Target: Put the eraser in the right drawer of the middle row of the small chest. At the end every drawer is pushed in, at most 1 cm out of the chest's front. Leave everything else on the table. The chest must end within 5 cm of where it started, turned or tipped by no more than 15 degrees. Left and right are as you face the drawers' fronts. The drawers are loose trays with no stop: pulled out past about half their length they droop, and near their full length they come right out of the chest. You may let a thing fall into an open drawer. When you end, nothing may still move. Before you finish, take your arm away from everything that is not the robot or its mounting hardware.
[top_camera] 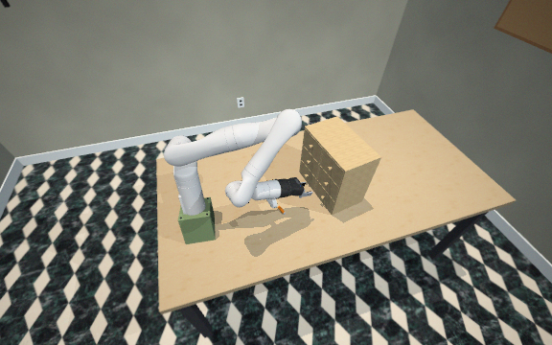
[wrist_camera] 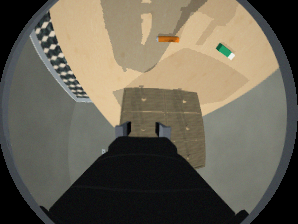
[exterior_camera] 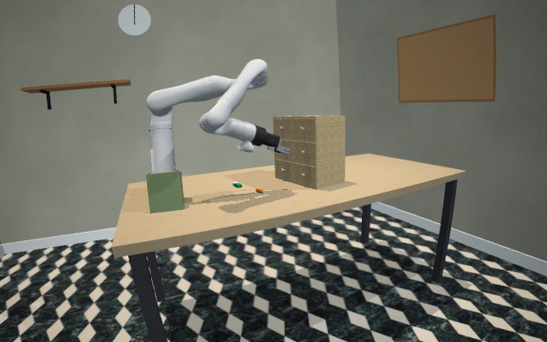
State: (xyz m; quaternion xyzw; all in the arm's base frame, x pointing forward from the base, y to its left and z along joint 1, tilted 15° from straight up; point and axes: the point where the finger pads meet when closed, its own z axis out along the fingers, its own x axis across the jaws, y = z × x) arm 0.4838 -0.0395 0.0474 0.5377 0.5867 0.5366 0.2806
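Note:
The chest point(top_camera: 359, 184) point(exterior_camera: 330, 152) point(wrist_camera: 165, 104) has two columns of three drawers, all looking pushed in. The right middle-row drawer point(top_camera: 329, 186) point(exterior_camera: 308, 156) point(wrist_camera: 150, 120) has a small knob. My gripper point(top_camera: 307, 194) point(exterior_camera: 282, 149) point(wrist_camera: 143, 126) is open and empty, in front of the chest, pointing at its front. In the wrist view, which shows the chest upside down, that knob appears between the fingertips; the exterior view shows a gap before it. A green block with a white end point(exterior_camera: 237, 185) point(wrist_camera: 225, 51), seemingly the eraser, lies on the table; the arm hides it in the top view.
A small orange object with a greyish end point(top_camera: 281, 209) point(exterior_camera: 259, 191) point(wrist_camera: 168, 39) lies on the table point(top_camera: 429, 158) point(exterior_camera: 397, 172) near the green block, below the arm. The green base block point(top_camera: 198, 227) point(exterior_camera: 165, 192) carries the arm at the table's other end.

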